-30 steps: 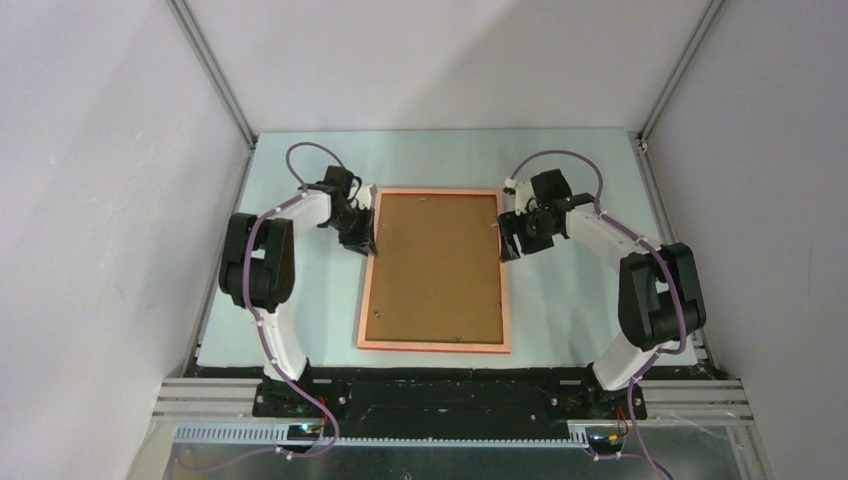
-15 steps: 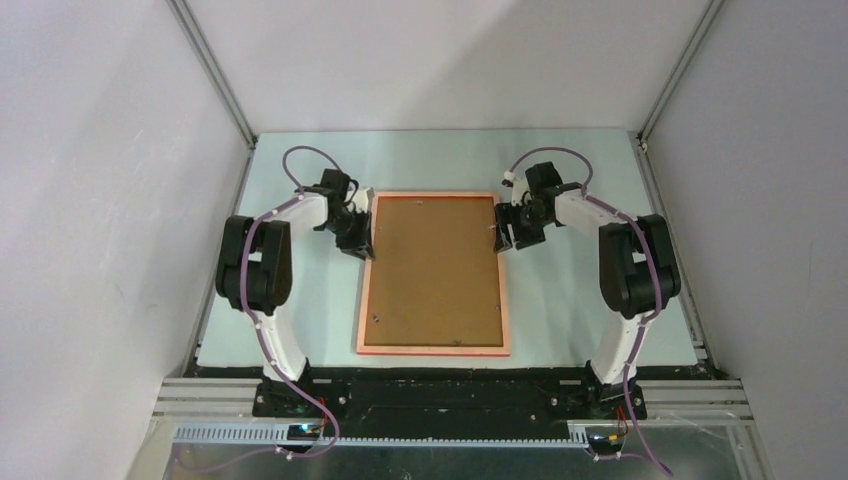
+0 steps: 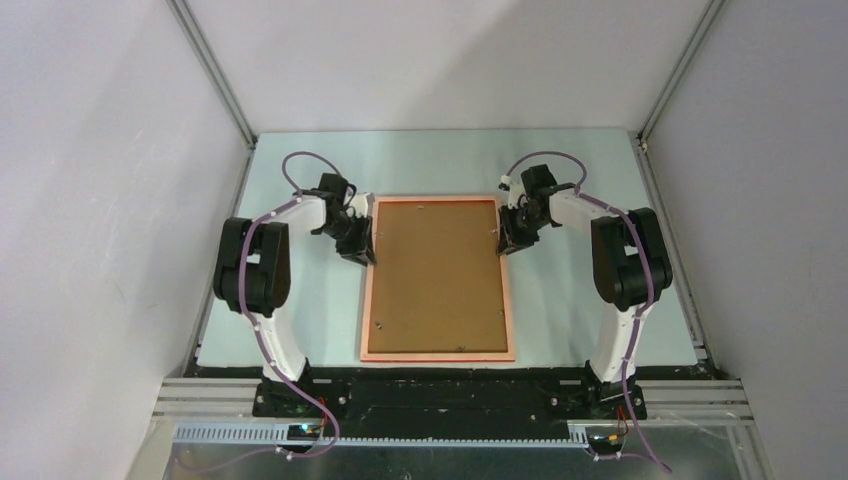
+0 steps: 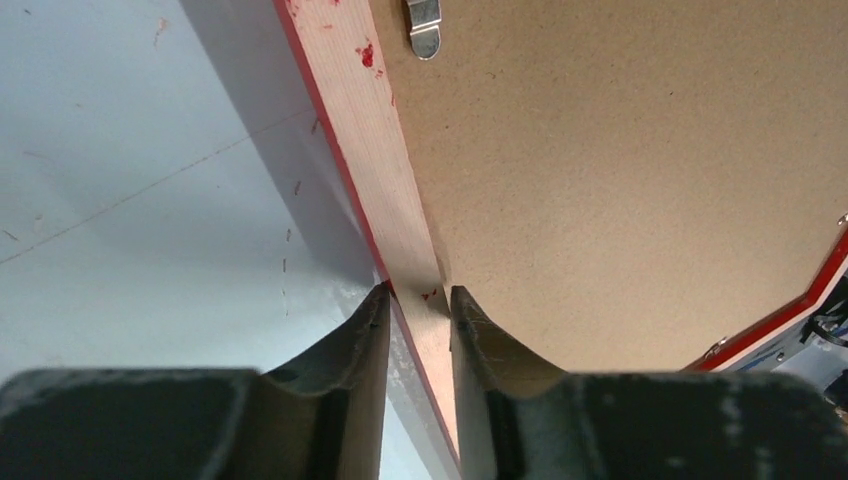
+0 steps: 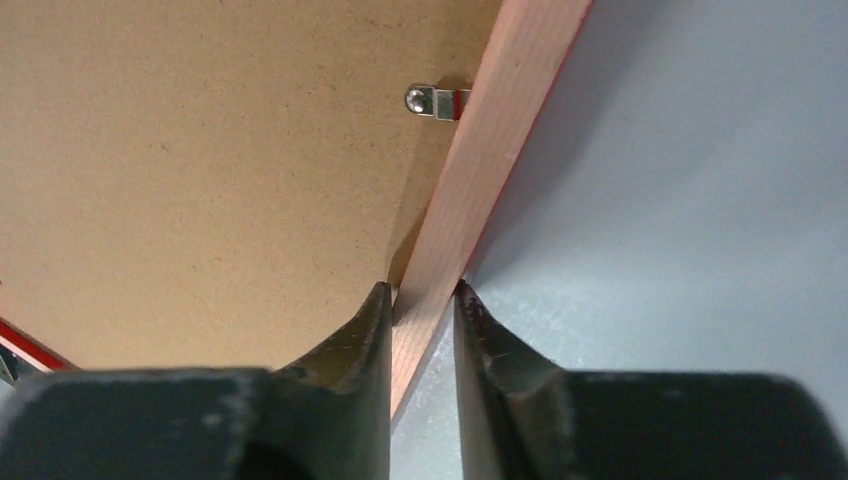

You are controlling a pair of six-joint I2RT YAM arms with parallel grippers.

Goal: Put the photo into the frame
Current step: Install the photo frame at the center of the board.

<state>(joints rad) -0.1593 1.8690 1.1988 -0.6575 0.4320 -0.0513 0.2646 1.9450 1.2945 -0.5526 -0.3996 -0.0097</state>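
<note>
Pinching the frame point(image 3: 437, 353) by its side rails, the left pincer point(image 4: 420, 295) grips at ten o'clock, the right pincer point(image 5: 421, 290) at two o'clock; the backing board point(image 3: 437, 270) faces up.

Pale table point(image 3: 580, 300) beneath the frame point(image 3: 438, 355)

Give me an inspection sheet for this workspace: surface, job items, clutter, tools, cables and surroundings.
Surface: pale table, flat and unmarked from above.
Job's things: frame lies back up, with a brown backing board set in it; photo not visible.
Clutter: nothing seen.
Tools: left tool shut on the frame's left rail; right tool shut on its right rail.
Cables: purple cables loop along both arms, off the frame.
Surroundings: plain enclosure walls.
</note>
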